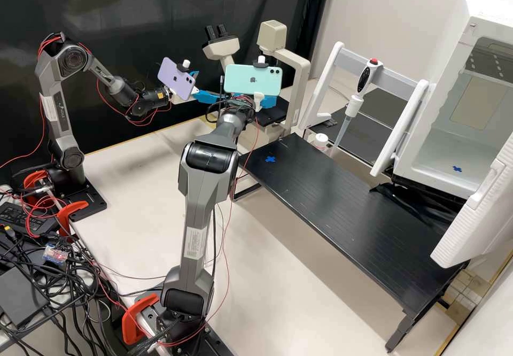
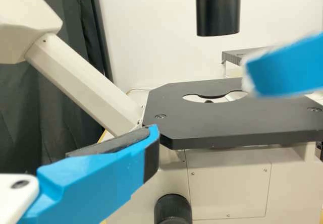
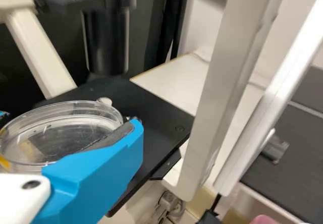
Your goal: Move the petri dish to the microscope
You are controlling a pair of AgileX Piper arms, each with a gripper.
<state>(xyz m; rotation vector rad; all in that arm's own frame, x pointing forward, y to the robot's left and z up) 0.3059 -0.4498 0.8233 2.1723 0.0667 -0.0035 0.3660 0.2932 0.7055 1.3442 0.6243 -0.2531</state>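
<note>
My left gripper (image 1: pixel 214 86) hangs open left of the microscope (image 1: pixel 301 78). In the left wrist view one finger of my left gripper (image 2: pixel 150 130) stands before the black stage (image 2: pixel 217 125); the right gripper's blue finger (image 2: pixel 290 67) crosses in from the right edge, over the stage. My right gripper (image 1: pixel 267 101) is at the near side of the stage (image 1: pixel 275 114). In the right wrist view the clear round petri dish (image 3: pixel 65 128) lies against the pad of my right gripper (image 3: pixel 132 128), shut on it, in front of the stage (image 3: pixel 159 115); its contact with the stage cannot be told.
A black tube (image 2: pixel 218 9) hangs over the stage. A pale upright (image 3: pixel 227 77) stands beside it. In the high view, a low black table (image 1: pixel 342 206), a pipette on a stand (image 1: pixel 352 105) and an open white cabinet (image 1: pixel 443 131) are on the right.
</note>
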